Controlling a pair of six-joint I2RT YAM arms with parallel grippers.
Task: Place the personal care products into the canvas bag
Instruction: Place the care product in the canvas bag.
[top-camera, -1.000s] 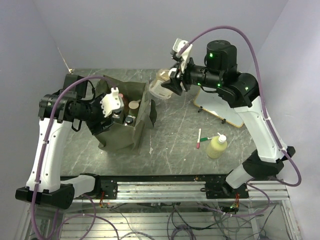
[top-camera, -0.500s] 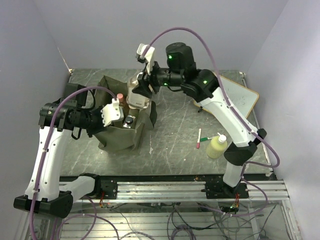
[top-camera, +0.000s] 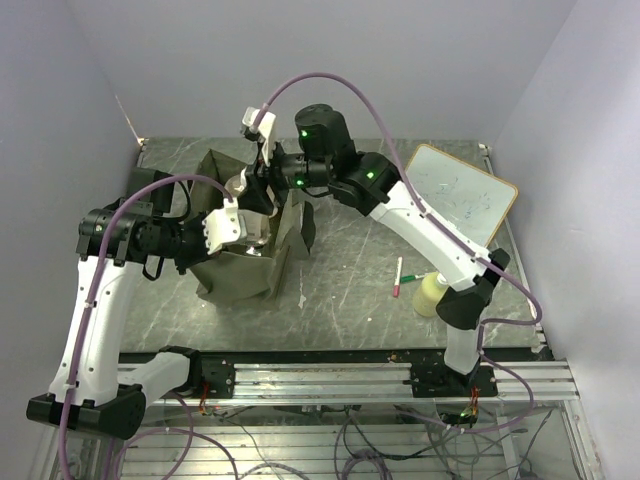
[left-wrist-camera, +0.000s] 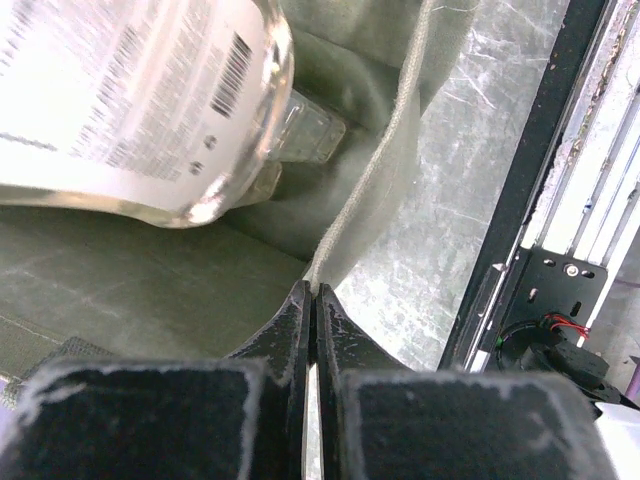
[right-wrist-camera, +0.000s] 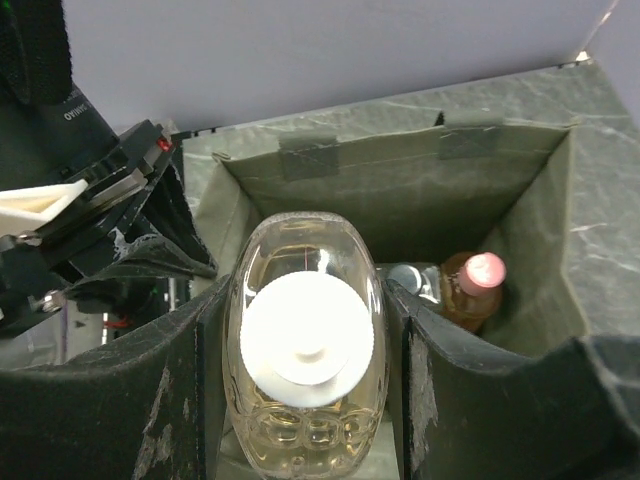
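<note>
The olive canvas bag (top-camera: 240, 268) stands open at the table's left. My left gripper (left-wrist-camera: 313, 292) is shut on its near rim, the fabric edge pinched between the fingers. My right gripper (right-wrist-camera: 305, 335) is shut on a clear bottle (right-wrist-camera: 305, 345) with a white cap, held tilted over the bag's mouth (top-camera: 243, 188). The same bottle fills the upper left of the left wrist view (left-wrist-camera: 140, 100). Inside the bag lie an amber bottle with a pink cap (right-wrist-camera: 470, 290) and a clear one (right-wrist-camera: 410, 278). A pale yellow bottle (top-camera: 432, 293) stands on the table at the right.
Red and green marker pens (top-camera: 398, 277) lie beside the yellow bottle. A wooden-framed whiteboard (top-camera: 462, 195) lies at the back right. The right arm stretches across the table's middle. The black rail (top-camera: 330, 375) runs along the near edge.
The right arm has swung left with the clear bottle, from the bag's right edge to over the bag's mouth. The left gripper has closed on the bag's rim.
</note>
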